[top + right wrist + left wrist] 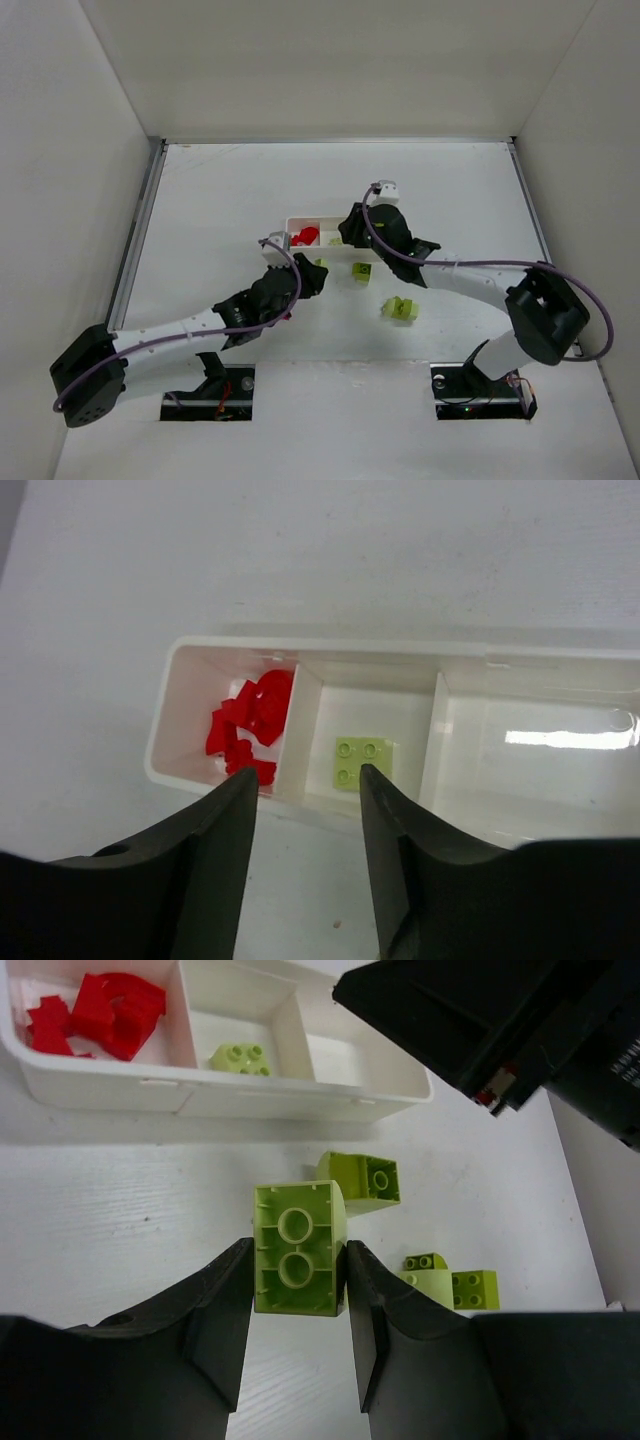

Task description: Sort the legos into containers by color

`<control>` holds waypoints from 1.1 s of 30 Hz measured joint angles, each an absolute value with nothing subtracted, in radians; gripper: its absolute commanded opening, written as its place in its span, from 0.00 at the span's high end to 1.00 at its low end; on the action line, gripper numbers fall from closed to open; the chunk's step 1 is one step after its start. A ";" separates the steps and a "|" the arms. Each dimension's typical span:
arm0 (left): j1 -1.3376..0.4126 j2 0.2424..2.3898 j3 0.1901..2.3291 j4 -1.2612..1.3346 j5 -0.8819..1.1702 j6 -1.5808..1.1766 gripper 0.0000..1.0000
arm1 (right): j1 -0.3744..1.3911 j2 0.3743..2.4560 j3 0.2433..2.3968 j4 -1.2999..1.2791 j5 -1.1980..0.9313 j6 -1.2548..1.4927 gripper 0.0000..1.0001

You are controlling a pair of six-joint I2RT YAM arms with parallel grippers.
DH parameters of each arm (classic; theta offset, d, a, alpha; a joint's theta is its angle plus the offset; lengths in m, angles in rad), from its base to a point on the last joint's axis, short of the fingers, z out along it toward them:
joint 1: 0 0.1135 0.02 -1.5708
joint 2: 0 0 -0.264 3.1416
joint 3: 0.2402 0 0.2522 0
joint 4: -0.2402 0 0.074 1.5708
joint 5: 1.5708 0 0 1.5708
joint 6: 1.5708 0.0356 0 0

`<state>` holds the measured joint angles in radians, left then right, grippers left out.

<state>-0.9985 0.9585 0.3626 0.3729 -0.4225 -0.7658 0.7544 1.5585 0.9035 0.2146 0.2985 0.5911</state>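
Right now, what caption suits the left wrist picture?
Left pincer grips a yellow-green brick short of the white tray, red bricks already in its end compartment.

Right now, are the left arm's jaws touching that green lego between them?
Touching. In the left wrist view, both jaws of the left gripper press the sides of the yellow-green lego, no gap.

Left gripper (298, 1252) tight on a yellow-green lego (298, 1222), right gripper's (308, 776) jaws apart.
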 measured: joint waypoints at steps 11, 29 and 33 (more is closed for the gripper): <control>-0.897 1.333 0.663 0.426 -0.419 -0.636 0.73 | 0.754 1.148 0.578 0.247 0.344 0.595 0.65; -0.804 1.725 0.940 0.387 -0.423 -0.486 0.65 | 0.898 0.937 0.385 0.157 0.424 0.608 0.32; -0.803 1.727 0.943 0.382 -0.430 -0.473 0.61 | 0.899 1.002 0.394 0.150 0.431 0.598 0.29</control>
